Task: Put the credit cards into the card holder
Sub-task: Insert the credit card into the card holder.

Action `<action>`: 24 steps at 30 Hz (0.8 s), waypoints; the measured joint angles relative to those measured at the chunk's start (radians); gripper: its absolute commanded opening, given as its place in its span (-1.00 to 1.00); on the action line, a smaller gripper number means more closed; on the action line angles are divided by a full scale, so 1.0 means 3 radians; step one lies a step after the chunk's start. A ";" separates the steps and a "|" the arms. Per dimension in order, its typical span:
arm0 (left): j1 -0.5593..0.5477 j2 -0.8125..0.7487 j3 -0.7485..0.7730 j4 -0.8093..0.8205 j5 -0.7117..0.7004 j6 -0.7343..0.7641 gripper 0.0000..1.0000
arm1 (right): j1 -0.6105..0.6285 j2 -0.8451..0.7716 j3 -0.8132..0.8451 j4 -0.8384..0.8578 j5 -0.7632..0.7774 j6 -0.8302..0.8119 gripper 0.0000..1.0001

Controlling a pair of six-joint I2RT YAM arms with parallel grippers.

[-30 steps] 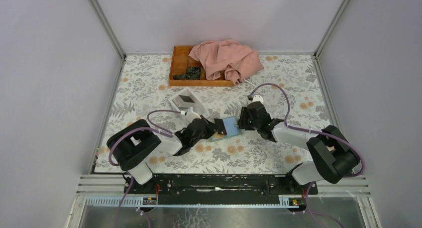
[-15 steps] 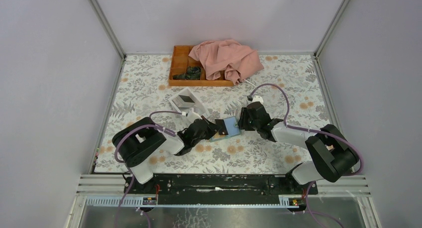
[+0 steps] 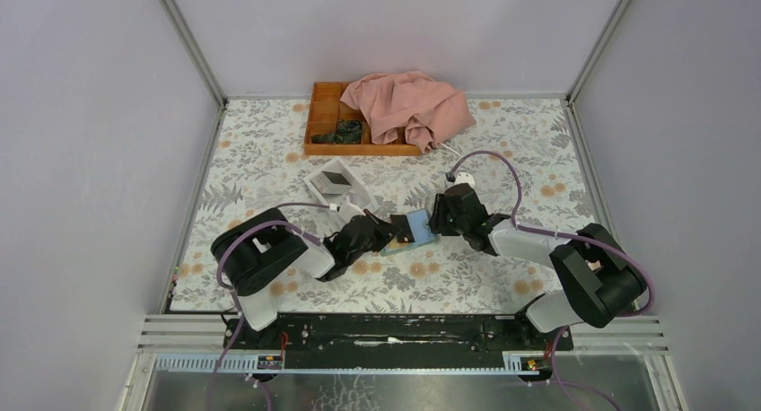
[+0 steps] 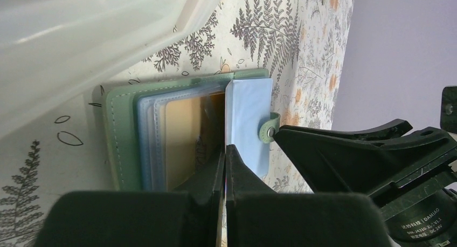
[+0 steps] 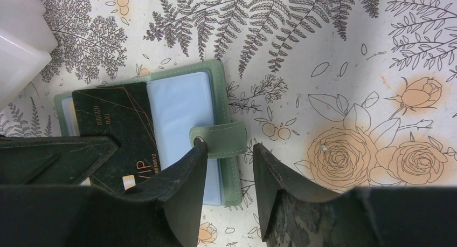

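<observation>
Evidently, the task is only partly advanced. The grey-green, leather-like, stitched folding card holder point(image 5: 178, 109) is laid open on the fern-and-rose printed tablecloth point(image 5: 345, 69), just beside the white, smooth-walled plastic box point(image 4: 81, 36). A thin, flat, glossy black card point(image 5: 113, 128) with gold lines is pinched in the closed left gripper point(image 4: 225, 152), and its free end is held over the holder's clear, pale blue plastic sleeves. Whether that end has entered a pocket cannot be told. An orange-gold surface is seen among the sleeves, but it cannot be decided whether this is a card already stored or a lining.

The right gripper point(image 5: 230, 150) is held with its jaws apart and nothing clamped. The rounded green snap strap point(image 5: 221, 139) lies at its fingertips, so the cover appears to be steadied. The card's seating is judged to remain undone, and no other loose cards can be made out.
</observation>
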 measured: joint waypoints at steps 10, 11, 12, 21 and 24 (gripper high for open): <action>-0.0006 0.0189 -0.0075 0.0468 0.0062 -0.0038 -1.00 | -0.0001 0.0000 0.0000 0.0000 0.0000 0.0000 -0.11; -0.0010 0.0193 -0.0080 0.0490 0.0069 -0.0038 -1.00 | -0.0003 0.0000 0.0000 0.0000 0.0000 0.0000 -0.11; -0.0011 0.0197 -0.0086 0.0509 0.0070 -0.0038 -1.00 | -0.0004 0.0000 0.0000 0.0000 0.0000 0.0000 -0.11; -0.0010 0.0329 -0.0120 0.0807 0.0134 0.0022 -1.00 | -0.0015 0.0027 0.0000 0.0000 -0.0014 0.0000 -0.11; -0.0014 0.0376 -0.0120 0.0875 0.0164 0.0038 -1.00 | -0.0015 0.0027 0.0000 0.0000 -0.0023 0.0001 -0.11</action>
